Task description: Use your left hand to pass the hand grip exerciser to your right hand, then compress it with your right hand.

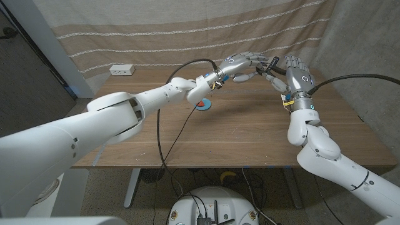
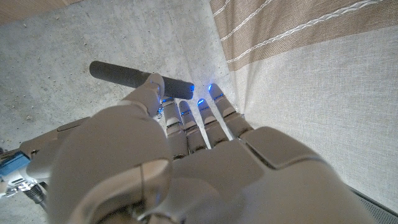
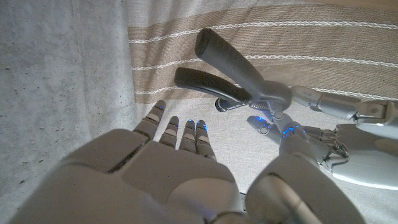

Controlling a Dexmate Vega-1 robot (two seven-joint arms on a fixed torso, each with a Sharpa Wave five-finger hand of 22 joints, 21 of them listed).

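Observation:
The hand grip exerciser [image 1: 269, 65] is black, with two dark foam handles [image 3: 231, 60] that meet at a metal coil. It is up in the air over the far right of the table. My left hand [image 1: 240, 63] holds it at the coil end with its fingertips [image 3: 281, 127], and both handles stick out past them. My right hand [image 1: 299, 76] points forward, nearly level, just to the right of the exerciser, palm toward it. Its fingers [image 3: 179, 134] are spread, and I cannot tell whether they touch the handles.
A small blue and red disc [image 1: 203, 104] lies on the wooden table [image 1: 250, 134] under my left forearm. A white power strip [image 1: 122, 70] sits at the far left edge. A black cable [image 1: 164, 131] hangs from the left arm. A striped curtain [image 1: 187, 31] closes the back.

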